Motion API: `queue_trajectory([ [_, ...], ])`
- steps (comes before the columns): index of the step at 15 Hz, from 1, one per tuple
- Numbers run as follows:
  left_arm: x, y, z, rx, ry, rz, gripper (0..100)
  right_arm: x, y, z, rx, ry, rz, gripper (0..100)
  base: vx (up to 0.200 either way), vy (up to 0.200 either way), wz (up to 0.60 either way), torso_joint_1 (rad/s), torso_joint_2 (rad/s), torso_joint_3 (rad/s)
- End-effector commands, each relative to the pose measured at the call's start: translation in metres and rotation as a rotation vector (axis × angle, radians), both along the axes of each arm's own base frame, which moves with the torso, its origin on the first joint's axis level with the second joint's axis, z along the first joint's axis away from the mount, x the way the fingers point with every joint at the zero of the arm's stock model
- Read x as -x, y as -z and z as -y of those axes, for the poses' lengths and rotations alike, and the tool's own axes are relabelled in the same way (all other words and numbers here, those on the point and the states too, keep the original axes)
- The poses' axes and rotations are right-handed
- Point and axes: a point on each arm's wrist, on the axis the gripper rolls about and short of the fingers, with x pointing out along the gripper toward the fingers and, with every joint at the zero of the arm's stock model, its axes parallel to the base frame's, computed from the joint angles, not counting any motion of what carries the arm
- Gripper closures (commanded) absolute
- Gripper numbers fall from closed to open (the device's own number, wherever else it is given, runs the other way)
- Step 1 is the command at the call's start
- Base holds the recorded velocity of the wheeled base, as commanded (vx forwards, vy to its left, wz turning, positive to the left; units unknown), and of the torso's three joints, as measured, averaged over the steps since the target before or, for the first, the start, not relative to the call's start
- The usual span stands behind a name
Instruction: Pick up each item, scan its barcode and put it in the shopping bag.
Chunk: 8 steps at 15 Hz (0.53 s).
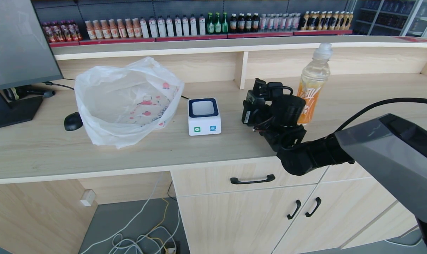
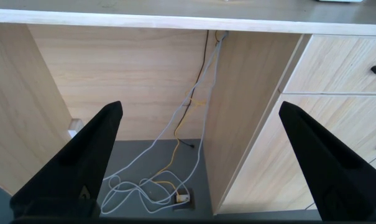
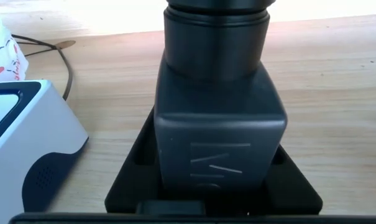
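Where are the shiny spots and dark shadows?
Head view: the scanner shines pale on top, and the shopping bag drops a shadow on the counter. Right wrist view: part of the counter glares white. Left wrist view: the left gripper looks dark against the lit cabinet.

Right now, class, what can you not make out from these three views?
Bottle base: head view, hidden behind the right arm.
Bottle's barcode: head view, too small to find.
Scanner: right wrist view, cut off by the edge.
Bag bottom: head view, behind its crumpled wall.
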Motion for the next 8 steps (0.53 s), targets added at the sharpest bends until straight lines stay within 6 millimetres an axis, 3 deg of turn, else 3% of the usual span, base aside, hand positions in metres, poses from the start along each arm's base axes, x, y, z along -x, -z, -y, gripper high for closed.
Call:
queue_trajectory([
  [1, 0.0, 0.0, 0.0, 0.0, 0.0, 0.0, 0, 0.0, -0.0001, 0.0, 0.002, 0.001, -0.001, 100, 0.0, 0.0, 0.0, 0.0, 0.0, 0.0],
  [8, 0.0, 0.0, 0.0, 0.0, 0.0, 0.0, 0, -0.0017, 0.003, -0.0025, 0.005, -0.004, -0.003, 100, 0.0, 0.0, 0.0, 0.0, 0.0, 0.0],
])
